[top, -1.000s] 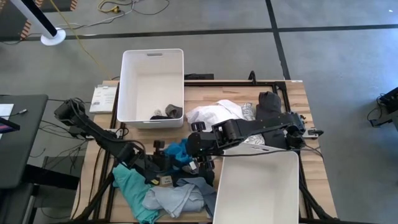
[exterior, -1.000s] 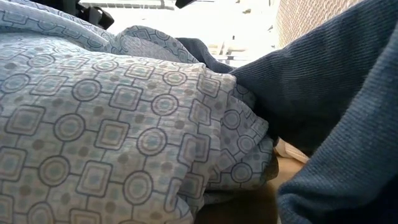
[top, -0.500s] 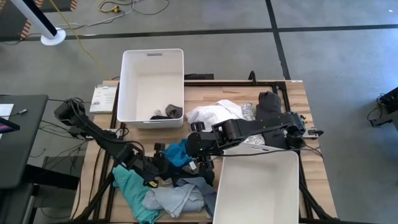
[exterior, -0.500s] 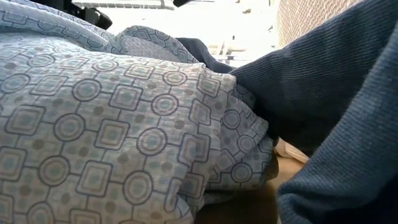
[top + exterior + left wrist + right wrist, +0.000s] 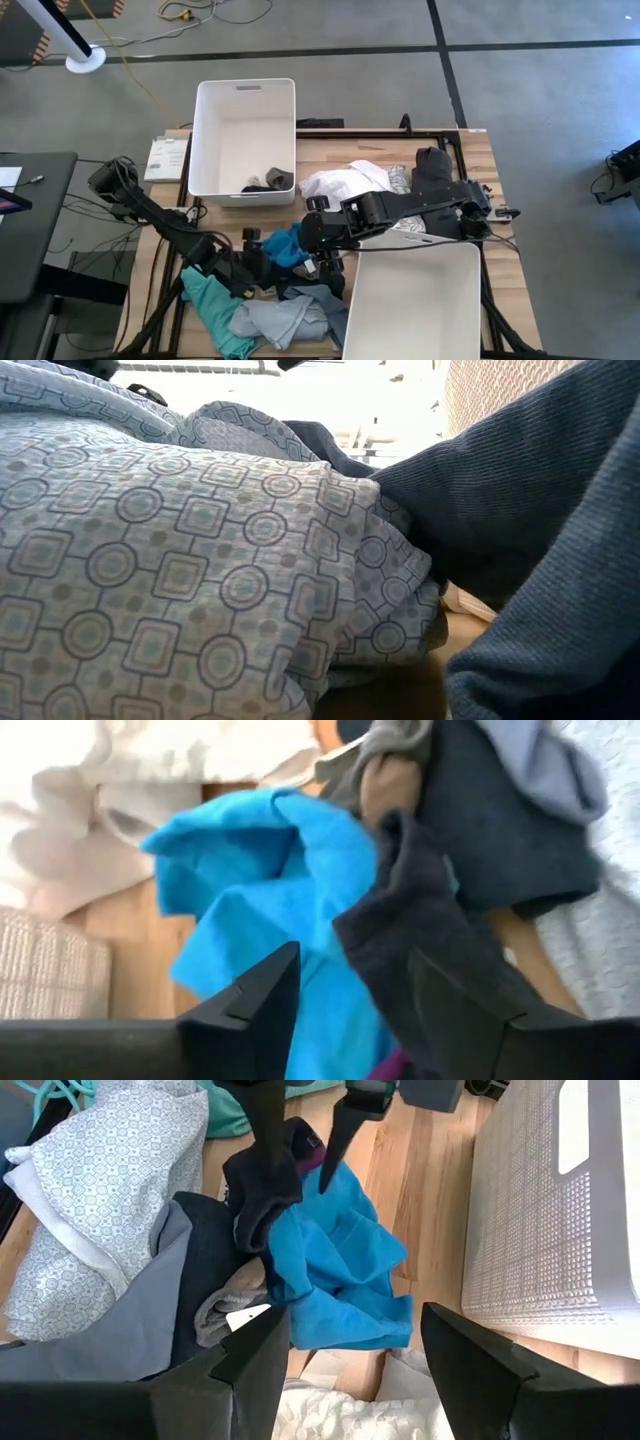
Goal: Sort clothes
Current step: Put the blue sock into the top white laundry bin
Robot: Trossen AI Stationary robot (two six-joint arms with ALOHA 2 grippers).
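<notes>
- Progress: sorting looking early – far bin (image 5: 245, 120) holding only a couple of dark items in one corner, near bin (image 5: 415, 300) showing nothing inside
- Most clothes (image 5: 290, 300) still lying on the table (image 5: 475, 160): teal + pale blue pieces at near-left edge, blue garment (image 5: 287, 243) mid-table, white garment (image 5: 345, 182) and dark garment (image 5: 432, 165) farther right
- L gripper (image 5: 345, 985) sitting at the blue/dark bundle, fingers apart w/ blue cloth and a dark fold lying between them; not clamping, nothing lifted
- R gripper (image 5: 345, 1345) hovering just beside same bundle, fingers wide, holding nothing
- Orientation: blue garment crumpled, no clear long axis; in high view it's stretching roughly along the table's near edge, toward the white piece
- Low view: blocked by patterned garment (image 5: 180, 560) and a dark one, can't tell more
</notes>
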